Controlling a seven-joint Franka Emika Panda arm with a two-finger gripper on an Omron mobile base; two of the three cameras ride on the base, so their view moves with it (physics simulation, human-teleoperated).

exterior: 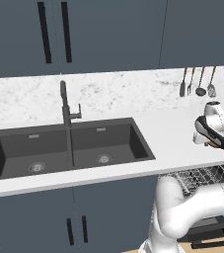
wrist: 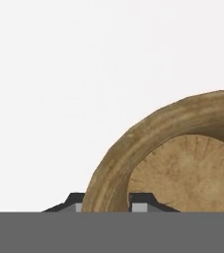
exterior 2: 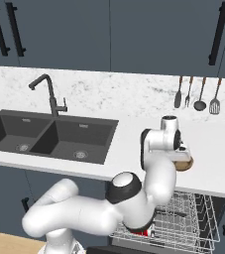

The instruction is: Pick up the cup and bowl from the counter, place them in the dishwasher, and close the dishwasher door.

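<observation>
I see my gripper (wrist: 105, 201) down on the counter (wrist: 59, 74), its 2 fingers straddling the bowl (wrist: 182, 163) rim: 1 finger (wrist: 74, 200) outside its wall, 1 inside. Whether they are clamped, I cannot tell. Right of them lies the bowl's floor.

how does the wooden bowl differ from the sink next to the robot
The bowl is small, round and golden-brown; the sink is large, rectangular, black, with two basins. The bowl sits on top of the counter under the robot's hand; the sink is sunk into it. Both look empty.
</observation>
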